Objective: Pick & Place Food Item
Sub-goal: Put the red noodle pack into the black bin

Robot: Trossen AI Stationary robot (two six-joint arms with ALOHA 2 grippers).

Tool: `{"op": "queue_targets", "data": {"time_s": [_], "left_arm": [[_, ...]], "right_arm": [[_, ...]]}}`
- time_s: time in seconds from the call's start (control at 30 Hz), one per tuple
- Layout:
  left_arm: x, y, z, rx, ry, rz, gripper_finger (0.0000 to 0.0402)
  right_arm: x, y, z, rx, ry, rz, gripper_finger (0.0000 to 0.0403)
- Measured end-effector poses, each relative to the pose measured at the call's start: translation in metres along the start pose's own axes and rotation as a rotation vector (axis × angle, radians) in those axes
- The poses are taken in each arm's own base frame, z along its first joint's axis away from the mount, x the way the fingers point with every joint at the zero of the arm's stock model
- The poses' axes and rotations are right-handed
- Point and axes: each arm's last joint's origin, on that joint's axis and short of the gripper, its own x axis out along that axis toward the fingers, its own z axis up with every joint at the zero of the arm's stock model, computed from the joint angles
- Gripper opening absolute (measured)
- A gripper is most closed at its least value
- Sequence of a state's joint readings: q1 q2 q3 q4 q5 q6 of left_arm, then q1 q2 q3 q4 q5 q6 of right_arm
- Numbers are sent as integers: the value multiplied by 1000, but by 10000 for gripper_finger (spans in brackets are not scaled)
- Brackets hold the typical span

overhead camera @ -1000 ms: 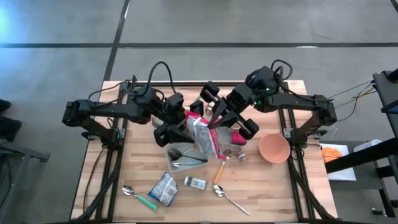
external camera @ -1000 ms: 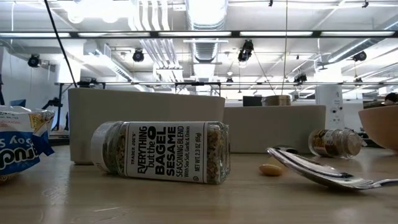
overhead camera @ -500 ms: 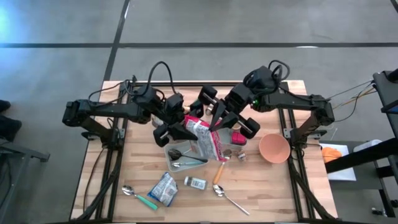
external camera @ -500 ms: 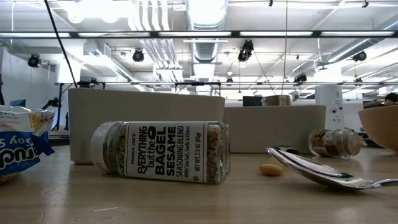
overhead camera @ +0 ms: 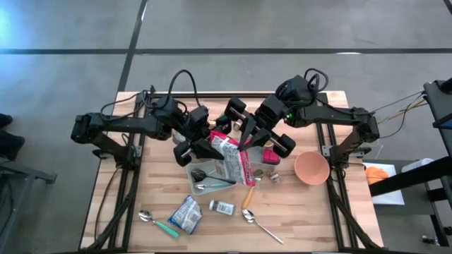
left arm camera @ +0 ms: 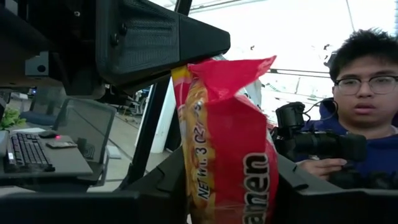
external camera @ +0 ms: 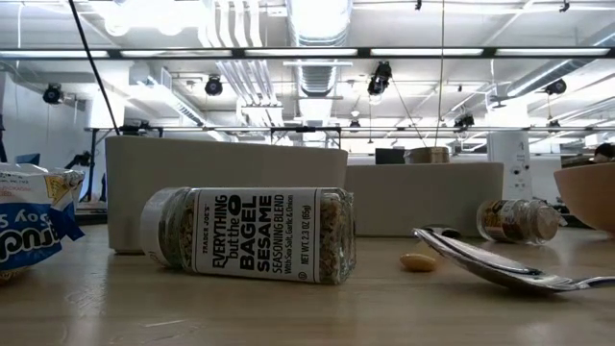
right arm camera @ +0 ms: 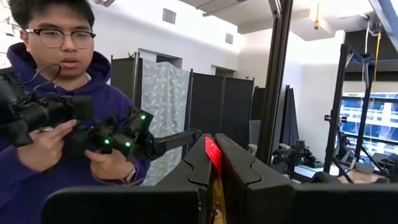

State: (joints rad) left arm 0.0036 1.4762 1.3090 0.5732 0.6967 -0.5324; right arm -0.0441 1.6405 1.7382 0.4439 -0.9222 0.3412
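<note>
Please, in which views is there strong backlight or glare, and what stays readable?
Left wrist view: bright windows wash out the background, yet the ramen packet print reads clearly. Low view: ceiling lights glare; the seasoning jar label stays sharp. High view: even light.

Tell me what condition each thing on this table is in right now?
Ramen packet: held up, gripped by both arms.
Left gripper: fingers closed on packet.
Right gripper: fingers pinching packet's top.
Seasoning jar: lying on its side.
Pink bowl: upright, nothing visible inside.
</note>
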Motion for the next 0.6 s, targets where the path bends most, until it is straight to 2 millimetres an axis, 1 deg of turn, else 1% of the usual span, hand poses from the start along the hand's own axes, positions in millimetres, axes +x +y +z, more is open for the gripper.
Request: {"op": "queue_targets", "data": {"time_s": [0.1,0.27,0.5,0.6], "left_arm": [[0,0,0,-16,2,-3,112],[0,0,0,-43,8,-12,111],[-1,-2,1,-52,9,-18,111],[-1,-3,2,-49,10,-27,111]], "right_arm": [[0,0,-1,8,7,0,8],[0,0,-2,24,12,-1,8],[0,-1,-2,95,11,-7,9],[-2,-2,-1,129,11,-15,27]]}}
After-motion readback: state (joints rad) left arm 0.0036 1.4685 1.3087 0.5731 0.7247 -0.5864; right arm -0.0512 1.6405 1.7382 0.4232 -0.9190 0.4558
